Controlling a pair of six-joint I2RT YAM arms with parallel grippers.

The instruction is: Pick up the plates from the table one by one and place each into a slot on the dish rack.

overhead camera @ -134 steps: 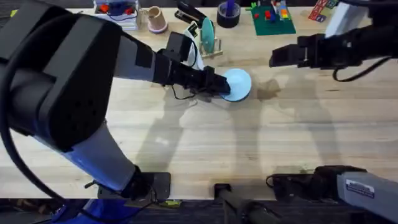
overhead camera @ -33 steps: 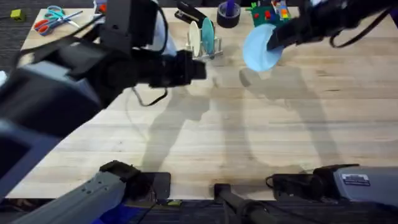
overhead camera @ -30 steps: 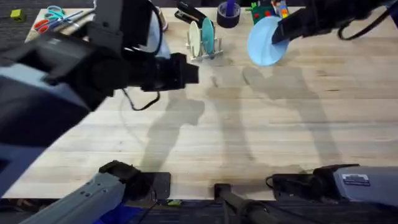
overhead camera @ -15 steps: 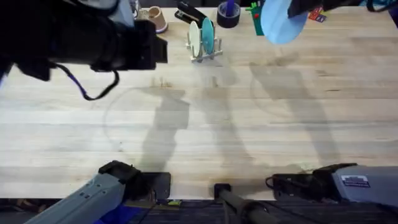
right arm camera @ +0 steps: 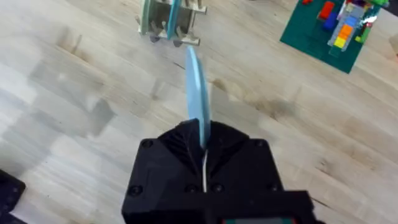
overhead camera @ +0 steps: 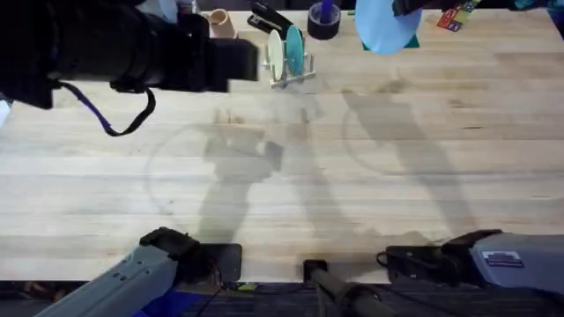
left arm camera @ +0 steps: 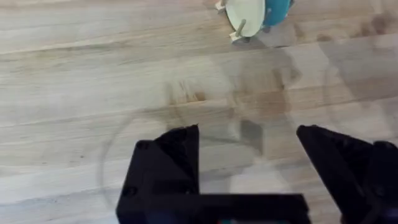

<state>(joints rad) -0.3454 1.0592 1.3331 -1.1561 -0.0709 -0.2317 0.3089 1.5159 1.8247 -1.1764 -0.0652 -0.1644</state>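
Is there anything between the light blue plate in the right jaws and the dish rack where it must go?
Nothing visible. The light blue plate hangs above bare table, and the dish rack, already holding a cream plate and a teal plate, lies just beyond it.

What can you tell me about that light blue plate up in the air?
The light blue plate is a small, round, plain disc that looks like smooth plastic. The right pincer is shut on its rim, and the wrist view shows it edge-on, pointing away from the fingers. It hangs above the table, touching nothing else, off to the right of the dish rack, where a cream plate and a teal plate already stand.
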